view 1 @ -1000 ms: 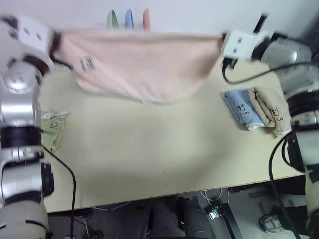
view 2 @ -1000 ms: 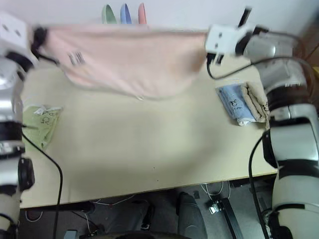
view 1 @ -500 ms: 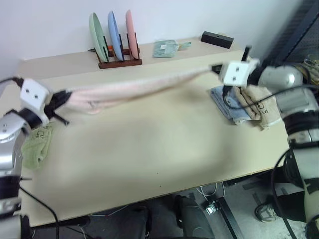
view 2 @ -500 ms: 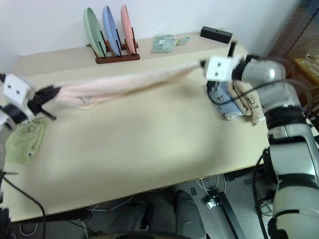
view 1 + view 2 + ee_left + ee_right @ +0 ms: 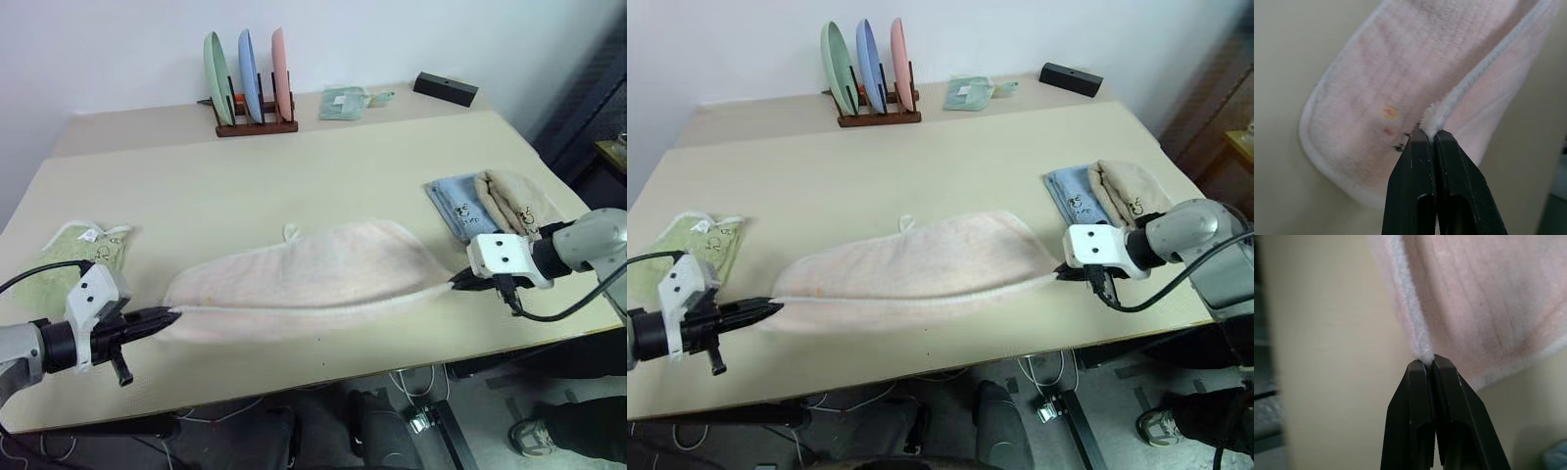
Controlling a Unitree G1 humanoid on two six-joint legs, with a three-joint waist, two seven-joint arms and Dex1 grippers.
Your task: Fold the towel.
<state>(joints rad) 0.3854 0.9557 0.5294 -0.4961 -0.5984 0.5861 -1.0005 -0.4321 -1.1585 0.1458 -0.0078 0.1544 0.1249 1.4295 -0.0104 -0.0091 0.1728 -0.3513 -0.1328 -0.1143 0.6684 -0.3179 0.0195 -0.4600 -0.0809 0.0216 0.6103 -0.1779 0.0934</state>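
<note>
Towel (image 5: 304, 279), pale pink, is being folded in half along its length on the counter (image 5: 323, 176), near the front edge, a small loop poking out at its far side. In the left eye view the left tool (image 5: 168, 317) pinches the towel's left end low over the counter, and the right tool (image 5: 460, 284) pinches the right end, so the near hem runs taut between them. A green towel (image 5: 73, 264) sits near the counter's left edge; a blue towel (image 5: 460, 208) and a beige towel (image 5: 514, 201) lie side by side behind the right tool. A rack of plates (image 5: 250, 90), a pale green cloth (image 5: 345, 101) and a black box (image 5: 446, 88) stand along the back.

Left wrist view: the left tool's two black fingers (image 5: 1413, 196) are pressed together on the towel's white-piped hem, with small coloured marks on the terry just beyond.

Right wrist view: the right tool's fingers (image 5: 1413, 431) are clamped tight on the hem at a corner, the towel spreading away over the counter.
</note>
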